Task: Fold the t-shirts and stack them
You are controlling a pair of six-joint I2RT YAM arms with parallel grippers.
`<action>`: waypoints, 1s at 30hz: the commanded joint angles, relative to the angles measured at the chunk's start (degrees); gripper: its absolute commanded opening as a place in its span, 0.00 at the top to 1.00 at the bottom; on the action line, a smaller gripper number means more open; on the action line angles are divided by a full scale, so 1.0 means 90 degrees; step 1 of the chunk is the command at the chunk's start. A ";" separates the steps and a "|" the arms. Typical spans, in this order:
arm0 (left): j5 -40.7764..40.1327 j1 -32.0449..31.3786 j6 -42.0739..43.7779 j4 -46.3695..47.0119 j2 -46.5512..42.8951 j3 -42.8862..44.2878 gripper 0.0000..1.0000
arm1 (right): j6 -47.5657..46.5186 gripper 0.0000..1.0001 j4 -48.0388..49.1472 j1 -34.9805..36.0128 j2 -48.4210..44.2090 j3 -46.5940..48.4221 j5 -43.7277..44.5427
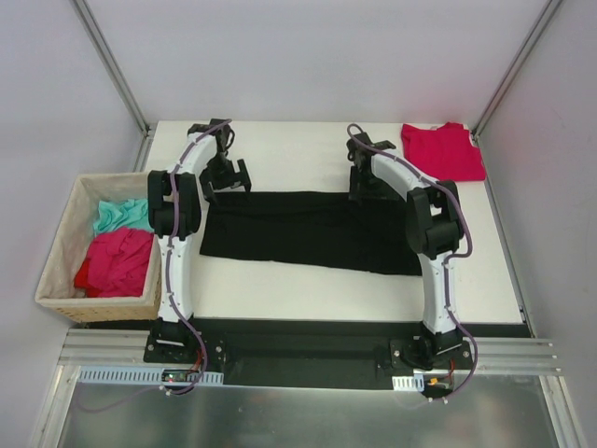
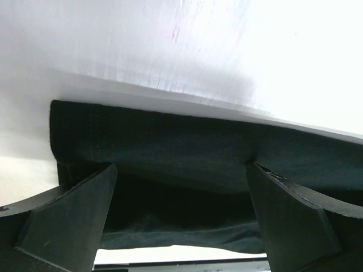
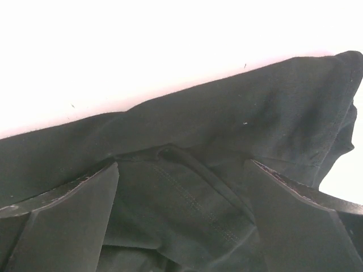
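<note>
In the overhead view we see the black t-shirt (image 1: 308, 233) lying flat across the middle of the worktop (image 1: 354, 285) as a wide band, its long axis running left to right; we cannot tell which way its collar points. The left end effector (image 1: 227, 187) sits at the band's far left corner and the right end effector (image 1: 370, 193) at its far edge, right of the middle. The red t-shirt (image 1: 443, 151) lies folded in the far right corner of the worktop, well apart from both. A woven basket (image 1: 56, 271) left of the worktop holds teal and pink-red cloth. From the left wrist, the fingers (image 2: 74, 221) stand wide apart and grip nothing; the black shirt's stitched corner lies between and just beyond them, its edge running across the view. From the right wrist, the fingers (image 3: 295, 226) are also spread wide and hold nothing; rumpled black cloth with a stitched seam fills the space between them, its far edge slanting up to the right.
</note>
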 commanded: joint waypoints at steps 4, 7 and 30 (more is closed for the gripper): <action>-0.0072 -0.0036 0.0173 -0.0286 -0.0490 -0.0265 0.01 | -0.0164 0.03 -0.0065 0.0067 -0.0624 -0.0156 0.0246; -0.0140 -0.0182 0.0173 -0.0159 -0.0988 -0.0675 0.01 | -0.0291 0.03 -0.0015 0.0262 -0.1036 -0.0479 0.0451; -0.0306 -0.0583 0.0183 0.0476 -0.3510 -0.2365 0.01 | -0.1268 0.53 0.1450 0.0664 -0.1917 -0.1155 0.0326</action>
